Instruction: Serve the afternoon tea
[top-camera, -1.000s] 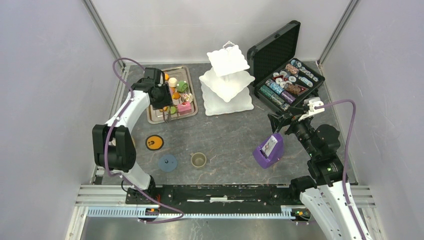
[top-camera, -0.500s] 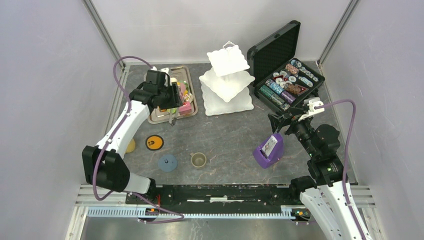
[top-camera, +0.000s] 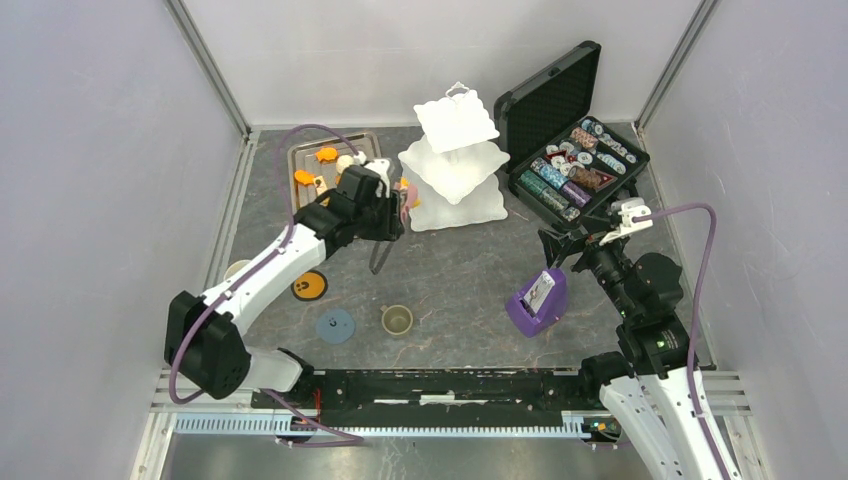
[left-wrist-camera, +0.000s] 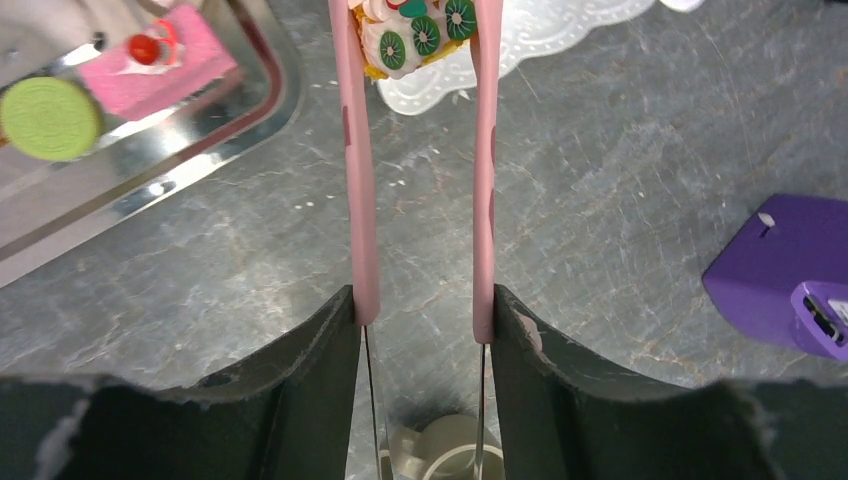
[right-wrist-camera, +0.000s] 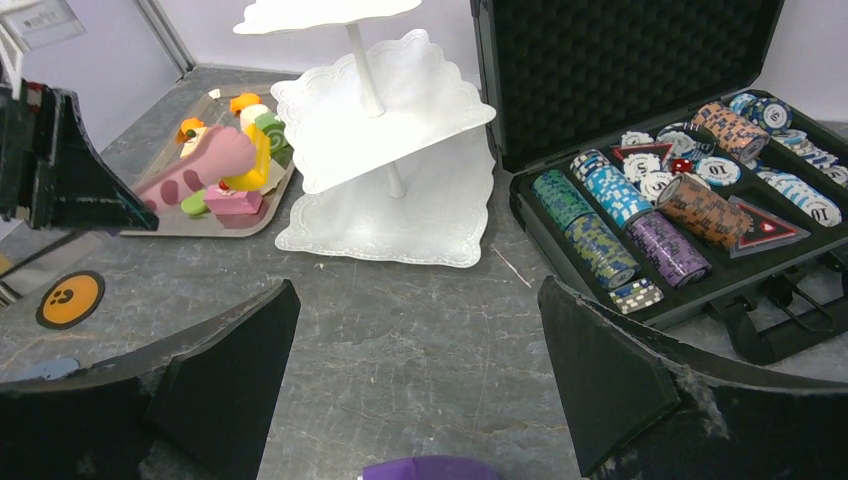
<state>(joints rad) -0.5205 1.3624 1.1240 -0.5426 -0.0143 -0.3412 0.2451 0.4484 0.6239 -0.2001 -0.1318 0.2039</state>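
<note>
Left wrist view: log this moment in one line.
left tool: shut on tongs | tongs: pinching pastry at edge of stand bottom tier | right tool: open, holding nothing

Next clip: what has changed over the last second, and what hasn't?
The left hand, shut on the pink tongs, swung right from over the metal tray to the edge of the white stand, with a kiwi-topped pastry pinched in the tongs. The right hand, purple card holder and olive cup stayed put.
</note>
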